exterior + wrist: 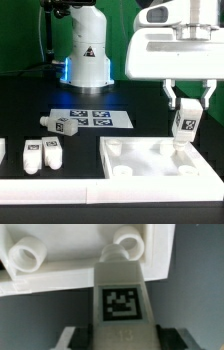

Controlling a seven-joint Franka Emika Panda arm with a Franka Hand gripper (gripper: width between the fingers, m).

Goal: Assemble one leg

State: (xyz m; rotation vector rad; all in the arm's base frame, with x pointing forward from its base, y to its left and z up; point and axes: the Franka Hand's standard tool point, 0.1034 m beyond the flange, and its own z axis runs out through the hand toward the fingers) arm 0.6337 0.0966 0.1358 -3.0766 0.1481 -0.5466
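Observation:
My gripper (pixel 186 104) is shut on a white leg (pixel 185 124) with a black-and-white tag, held upright over the far right corner of the large white square panel (pixel 140 160). In the wrist view the leg (pixel 121 294) runs from between my fingers (pixel 73 336) toward a raised round socket (pixel 128 243) on the panel; its tip is at or just over the socket, contact unclear. A second socket (pixel 27 255) shows beside it. Other legs lie loose on the table: one (pixel 61 124) by the marker board, two (pixel 32 154) (pixel 52 151) at the exterior view's left.
The marker board (pixel 92 119) lies flat behind the panel. The arm's white base (pixel 88 55) stands at the back. A white strip (pixel 60 188) runs along the table's front edge. Another white piece (pixel 2 153) sits at the left edge.

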